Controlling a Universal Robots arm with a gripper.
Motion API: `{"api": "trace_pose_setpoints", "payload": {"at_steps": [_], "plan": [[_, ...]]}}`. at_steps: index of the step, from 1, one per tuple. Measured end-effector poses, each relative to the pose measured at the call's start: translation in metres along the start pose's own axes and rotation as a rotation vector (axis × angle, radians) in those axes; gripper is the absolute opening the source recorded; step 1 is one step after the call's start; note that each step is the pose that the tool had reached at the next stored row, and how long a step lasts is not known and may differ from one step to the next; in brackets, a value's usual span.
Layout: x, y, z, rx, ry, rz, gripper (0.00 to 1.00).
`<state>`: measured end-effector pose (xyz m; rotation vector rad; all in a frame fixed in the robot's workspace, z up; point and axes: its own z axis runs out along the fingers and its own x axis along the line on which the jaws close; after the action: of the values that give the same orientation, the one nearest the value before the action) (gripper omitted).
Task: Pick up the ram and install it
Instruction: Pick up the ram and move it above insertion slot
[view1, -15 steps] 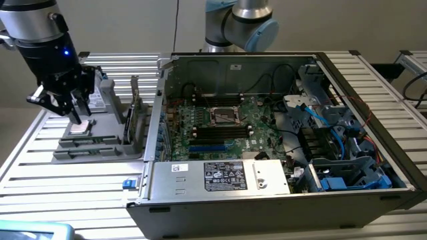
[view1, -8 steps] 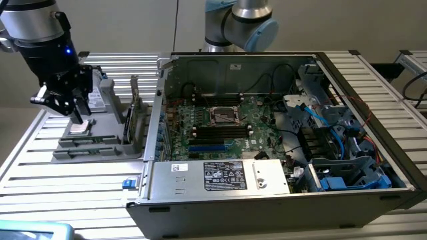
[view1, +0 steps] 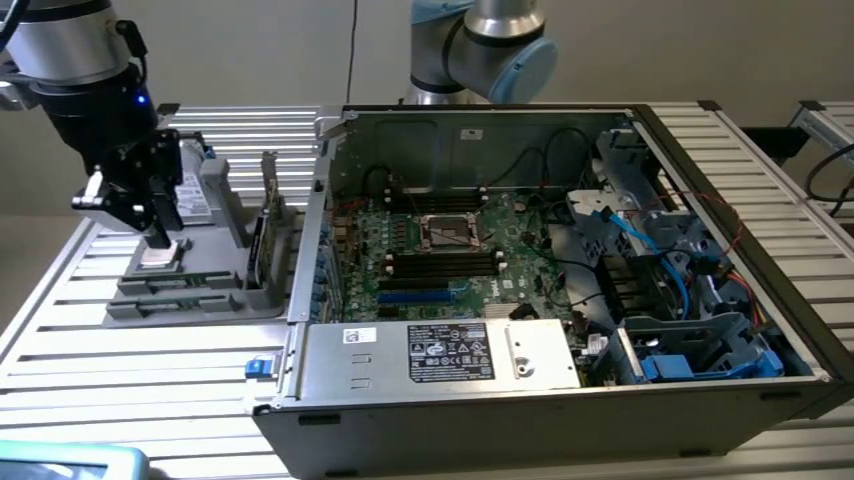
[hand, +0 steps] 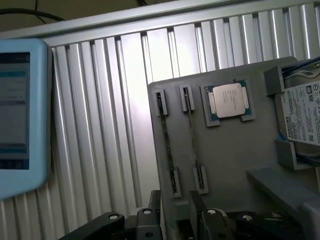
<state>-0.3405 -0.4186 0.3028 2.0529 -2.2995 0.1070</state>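
Two ram sticks (hand: 166, 142) (hand: 195, 142) stand on edge in narrow slots of a grey parts holder (hand: 235, 160), seen as thin dark lines. Beside them on the holder lie a silver processor (hand: 229, 100) and a drive with a white label (hand: 302, 117). My gripper (view1: 152, 238) hangs well above the ram sticks on the holder (view1: 187, 300), at the exterior view's left. Its fingers (hand: 154, 212) stand apart with nothing between them. The open computer case (view1: 561, 400) lies at the exterior view's right, with long black motherboard slots (view1: 441, 266) beside the processor socket (view1: 451, 231).
A light blue tablet (hand: 20, 115) lies on the ribbed aluminium table (hand: 115, 110) beside the holder. An upright board (view1: 274, 225) stands in the holder, at the end nearest the case. A second arm's base (view1: 474, 50) rises behind the case. Cables and blue drive bays (view1: 694, 350) crowd the case's right side.
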Motion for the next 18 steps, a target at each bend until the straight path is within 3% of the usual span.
{"api": "trace_pose_setpoints", "payload": {"at_steps": [6,9,11,13,18], "plan": [[0.0,0.0025,0.0,0.0043,-0.001,-0.022,0.36],[0.001,0.0123,0.0008,0.0208,-0.007,-0.021,0.36],[0.002,0.0203,0.0021,0.0268,-0.0087,-0.02,0.36],[0.003,0.0258,0.0047,0.0272,-0.009,-0.021,0.36],[0.002,0.0265,0.0136,0.0294,-0.0111,-0.049,0.36]]}}
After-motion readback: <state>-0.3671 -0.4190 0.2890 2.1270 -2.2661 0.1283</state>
